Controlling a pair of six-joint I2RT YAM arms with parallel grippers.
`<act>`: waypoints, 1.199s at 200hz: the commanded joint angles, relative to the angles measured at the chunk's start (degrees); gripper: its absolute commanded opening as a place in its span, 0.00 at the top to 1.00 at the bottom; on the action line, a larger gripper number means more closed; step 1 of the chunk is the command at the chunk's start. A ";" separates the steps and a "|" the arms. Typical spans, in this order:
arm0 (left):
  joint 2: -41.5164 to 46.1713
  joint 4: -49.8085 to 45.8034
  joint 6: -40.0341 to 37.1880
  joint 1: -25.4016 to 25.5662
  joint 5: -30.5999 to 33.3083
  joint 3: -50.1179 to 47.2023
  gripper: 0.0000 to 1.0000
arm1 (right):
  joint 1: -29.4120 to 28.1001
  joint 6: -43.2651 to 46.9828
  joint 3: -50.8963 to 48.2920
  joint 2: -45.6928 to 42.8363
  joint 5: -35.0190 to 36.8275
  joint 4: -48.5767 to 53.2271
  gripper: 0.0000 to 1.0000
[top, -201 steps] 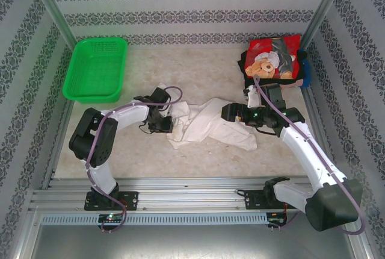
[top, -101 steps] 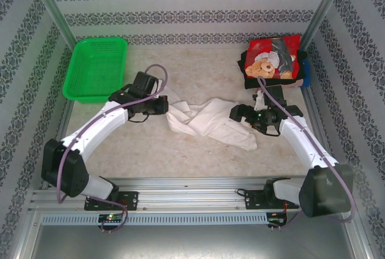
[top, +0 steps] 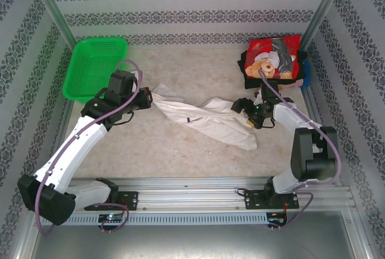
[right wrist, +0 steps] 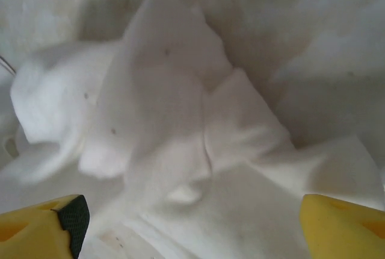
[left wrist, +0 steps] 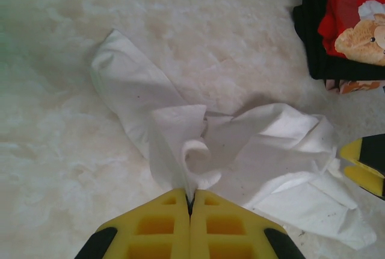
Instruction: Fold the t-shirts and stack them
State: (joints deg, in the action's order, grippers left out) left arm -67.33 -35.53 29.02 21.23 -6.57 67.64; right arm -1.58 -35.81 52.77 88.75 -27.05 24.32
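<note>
The white t-shirt [top: 207, 120] lies crumpled and drawn out in a band across the middle of the table. My left gripper [top: 149, 97] is shut on its left end; in the left wrist view the yellow fingers [left wrist: 165, 223] pinch a fold of the white cloth [left wrist: 252, 144]. At the shirt's right end my right gripper [top: 246, 110] stands open just above the cloth [right wrist: 174, 126], its two yellow fingertips [right wrist: 340, 223] set wide apart. The folded t-shirts [top: 274, 59], red teddy-bear one on top, are stacked at the back right [left wrist: 352, 21].
A green mesh basket [top: 96, 69] stands at the back left, just behind my left arm. Patterned walls and metal posts close in the table on three sides. Bare tabletop [top: 180, 156] runs in front of the shirt.
My left gripper has pulled the shirt's left end leftward and back toward the basket, stretching the cloth out. The right gripper has come down lower over the shirt's right end.
</note>
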 commanded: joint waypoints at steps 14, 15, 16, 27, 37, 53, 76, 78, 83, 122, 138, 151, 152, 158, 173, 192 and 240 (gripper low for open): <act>1.73 1.17 1.43 -0.97 2.69 -0.93 1.00 | 0.54 -4.09 3.93 4.72 -1.76 -6.03 0.14; 1.75 1.21 1.41 -1.00 2.61 -0.93 1.00 | 0.54 -4.09 4.01 4.88 -1.72 -6.03 0.14; 1.75 1.19 1.40 -1.01 2.57 -0.93 1.00 | 0.58 -4.09 4.14 5.04 -1.66 -6.03 0.14; 1.76 1.42 1.40 -1.03 2.69 -0.95 1.00 | 0.63 -4.41 5.09 6.74 -1.58 -6.15 0.17; 1.72 1.83 1.48 -1.15 2.79 -0.90 1.00 | 0.62 -4.83 6.06 8.30 -2.09 -6.21 0.22; 1.76 2.56 1.57 -1.29 2.96 -0.53 1.00 | 0.64 -5.53 7.52 10.59 -1.67 -5.67 0.33; 0.96 3.94 1.75 -1.88 2.48 0.12 1.00 | 0.62 -6.69 9.67 13.66 -1.44 -6.08 0.62; 0.93 4.08 1.75 -1.89 2.45 0.28 1.00 | 0.66 -6.83 9.90 13.93 -1.61 -6.05 0.65; 0.67 4.31 1.70 -2.05 2.34 0.65 1.00 | 0.62 -7.12 10.78 14.50 -2.04 -6.17 0.73; -1.29 7.49 1.14 -3.63 1.91 4.00 1.00 | 0.54 -7.35 19.54 14.41 -3.99 -6.19 1.00; -2.66 9.29 0.72 -4.45 1.85 6.11 1.00 | 0.53 -6.40 24.05 12.09 -4.67 -6.60 1.00; -4.30 11.16 0.33 -4.97 1.75 8.54 1.00 | 0.72 -5.45 28.99 10.74 -5.28 -5.78 1.00; -4.43 11.35 0.29 -4.97 1.74 8.73 1.00 | 0.76 -5.34 29.42 10.65 -5.33 -5.64 1.00; -5.36 12.20 -0.11 -5.14 1.58 10.10 1.00 | 0.79 -4.89 32.35 10.25 -5.55 -4.94 1.00; -8.07 13.50 -1.81 -5.41 1.51 15.07 1.00 | 0.94 -3.18 40.22 9.79 -6.20 -2.52 1.00; -10.70 14.09 -4.07 -5.94 1.73 21.99 1.00 | 1.13 -0.21 49.98 9.69 -6.83 2.02 1.00; -9.74 14.02 -6.29 -8.96 2.87 25.65 1.00 | 1.24 5.22 57.30 6.18 -8.19 12.04 1.00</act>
State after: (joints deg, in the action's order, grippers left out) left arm -79.15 -23.55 25.54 14.15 -5.08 92.99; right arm -0.58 -34.70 110.98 98.67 -32.91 29.12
